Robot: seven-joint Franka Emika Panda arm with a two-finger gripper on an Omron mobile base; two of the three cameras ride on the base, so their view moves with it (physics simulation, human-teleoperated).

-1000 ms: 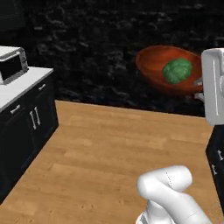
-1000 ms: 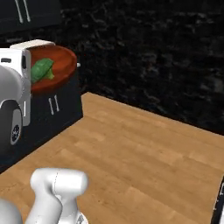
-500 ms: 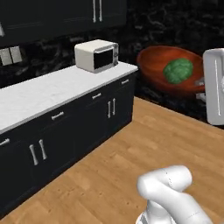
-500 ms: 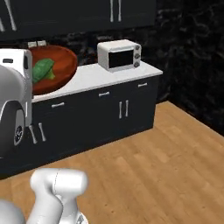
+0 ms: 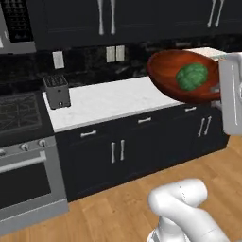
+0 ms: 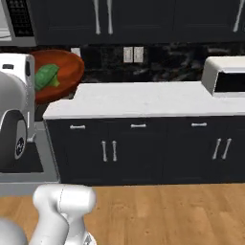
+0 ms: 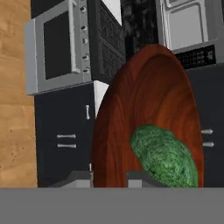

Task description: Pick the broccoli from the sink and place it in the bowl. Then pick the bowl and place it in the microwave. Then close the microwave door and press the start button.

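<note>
The reddish-brown bowl (image 5: 172, 78) hangs in the air, tipped toward the cameras, with the green broccoli (image 5: 191, 77) lying inside it. My gripper (image 5: 217, 90) is shut on the bowl's rim at its right side. In the right base view the bowl (image 6: 64, 72) and broccoli (image 6: 46, 76) sit beside my white hand. The hand view looks along the bowl (image 7: 144, 105) past the broccoli (image 7: 164, 157), with my gripper (image 7: 109, 178) clamping the rim. Beyond it the microwave (image 7: 183, 24) shows its light grey inside. I cannot tell how its door stands. The sink is out of view.
A white counter (image 5: 118, 101) over black cabinets runs across ahead. A dark toaster (image 5: 56, 90) stands on it beside the steel stove (image 5: 19, 142). The small white countertop oven (image 6: 227, 76) sits at the right. Wooden floor (image 6: 167, 210) lies in front.
The whole picture has swung as the base turns. The counter and white oven slid right and the stove came in at the left. The bowl with the broccoli stays in my grip.
</note>
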